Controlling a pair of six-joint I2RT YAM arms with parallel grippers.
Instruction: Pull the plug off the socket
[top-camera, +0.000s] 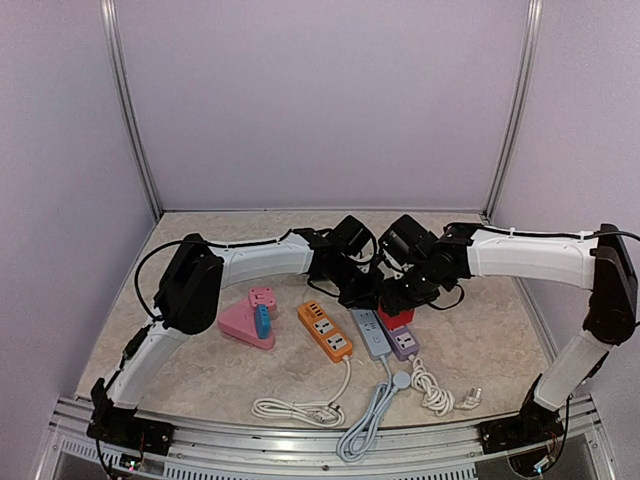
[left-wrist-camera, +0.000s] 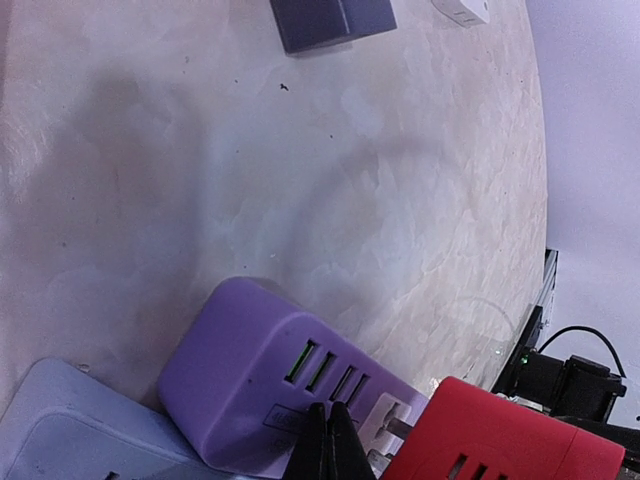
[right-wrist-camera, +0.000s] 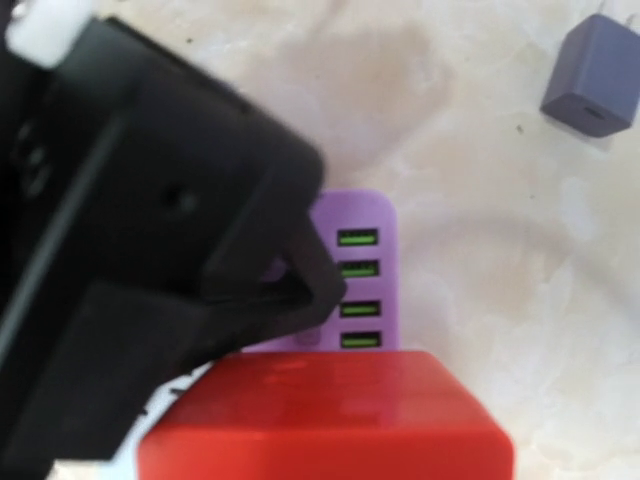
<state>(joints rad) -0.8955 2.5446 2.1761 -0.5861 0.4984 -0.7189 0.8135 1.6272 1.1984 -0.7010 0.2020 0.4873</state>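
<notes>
A red plug (top-camera: 397, 317) sits at the far end of a purple socket block (top-camera: 404, 345) in the middle of the table. In the left wrist view the red plug (left-wrist-camera: 500, 440) is tilted up, with its metal prongs (left-wrist-camera: 400, 428) showing between it and the purple socket block (left-wrist-camera: 250, 370). My left gripper (left-wrist-camera: 328, 445) is shut, its tips pressed down on the purple block. My right gripper (top-camera: 398, 300) is shut on the red plug (right-wrist-camera: 325, 415); its fingers are hidden in its own wrist view.
A grey power strip (top-camera: 372, 333) and an orange one (top-camera: 325, 330) lie left of the purple block. A pink triangular socket (top-camera: 245, 325) holds a blue plug. White cables (top-camera: 300, 408) coil near the front edge. A dark blue adapter (left-wrist-camera: 330, 18) lies farther back.
</notes>
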